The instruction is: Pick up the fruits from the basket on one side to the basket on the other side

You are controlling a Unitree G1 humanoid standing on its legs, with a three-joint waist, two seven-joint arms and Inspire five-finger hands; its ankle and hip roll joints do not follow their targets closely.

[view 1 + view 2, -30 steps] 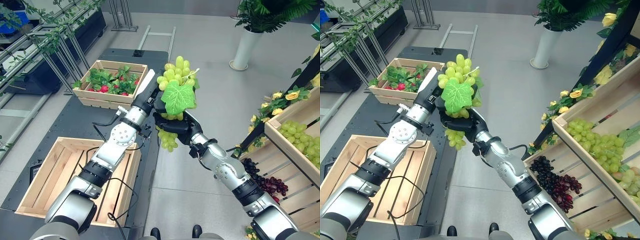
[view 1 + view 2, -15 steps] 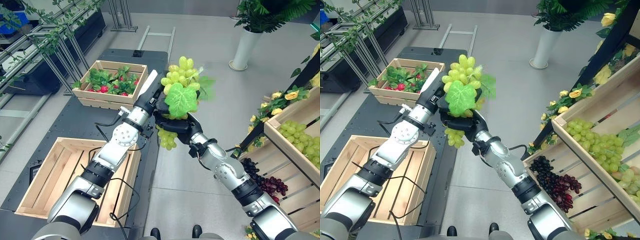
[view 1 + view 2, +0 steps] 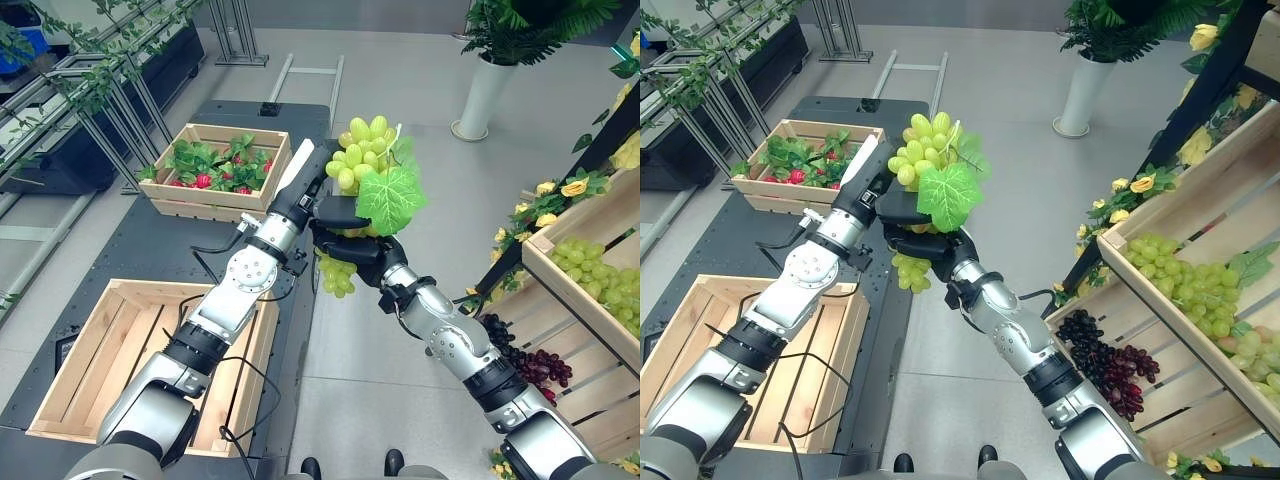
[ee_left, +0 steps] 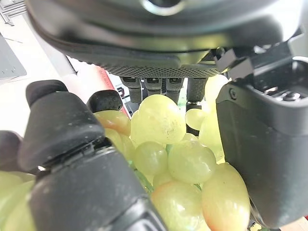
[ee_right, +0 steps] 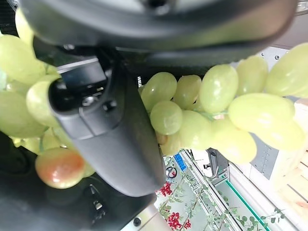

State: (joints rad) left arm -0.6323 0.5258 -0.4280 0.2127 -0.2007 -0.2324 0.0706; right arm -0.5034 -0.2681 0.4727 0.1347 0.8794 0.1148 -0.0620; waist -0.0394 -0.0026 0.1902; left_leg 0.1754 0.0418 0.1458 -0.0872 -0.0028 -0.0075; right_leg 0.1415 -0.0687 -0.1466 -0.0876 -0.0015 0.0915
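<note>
The right hand's fingers wrap the green grape bunch (image 3: 365, 172), left hand (image 3: 318, 205) spread open, mid-air over grey floor (image 3: 400, 330); its leaf hides some grapes. Empty crate (image 3: 90, 350) on dark surface (image 3: 170, 240).

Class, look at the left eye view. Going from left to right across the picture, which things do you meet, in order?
Empty wooden crate → crate of leafy red fruit → bunch of green grapes held up in the right hand → white plant pot → crate of green grapes.

Head stereo pair looks down; wrist cameras close on grapes (image 4: 166, 159).
</note>
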